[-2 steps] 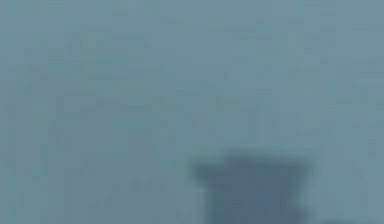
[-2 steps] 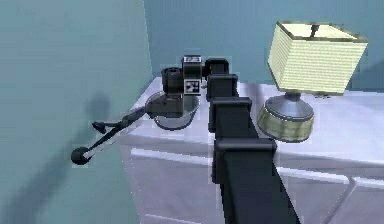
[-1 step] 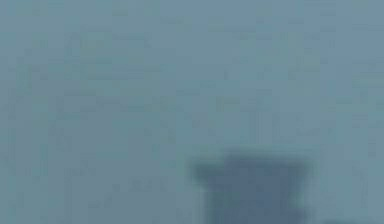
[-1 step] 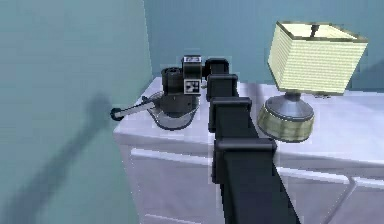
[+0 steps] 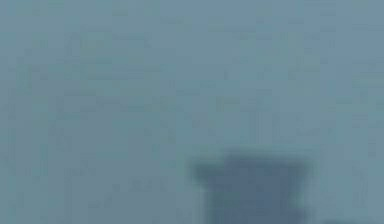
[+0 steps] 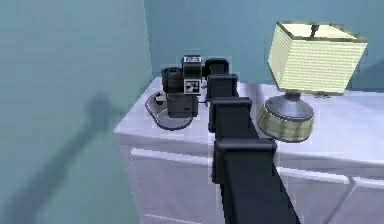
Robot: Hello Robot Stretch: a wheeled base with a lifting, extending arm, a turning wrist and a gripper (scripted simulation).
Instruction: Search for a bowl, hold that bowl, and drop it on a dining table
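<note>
The step in hand looks like the grasp, with the search apparently done. In the arm side view the arm stretches across a white dresser, passing just left of a lamp with a cream shade. Left of the lamp, beyond the arm's 2 white marker squares, the pincer sits at a low grey round thing lying on the dresser top – most likely the bowl, though its shape is too small to be sure. Whether the pincer is over it, beside it or touching it cannot be told, and neither can the set of its fingers or whether it has hold of anything, since the round thing rests on the surface right there.

The forward view gives a teal wall and a dark blocky shape (unidentifiable) low down.

Next, I judge, comes securing the bowl and lifting it straight up, keeping clear of the lamp – then a drive to find the dining table.
</note>
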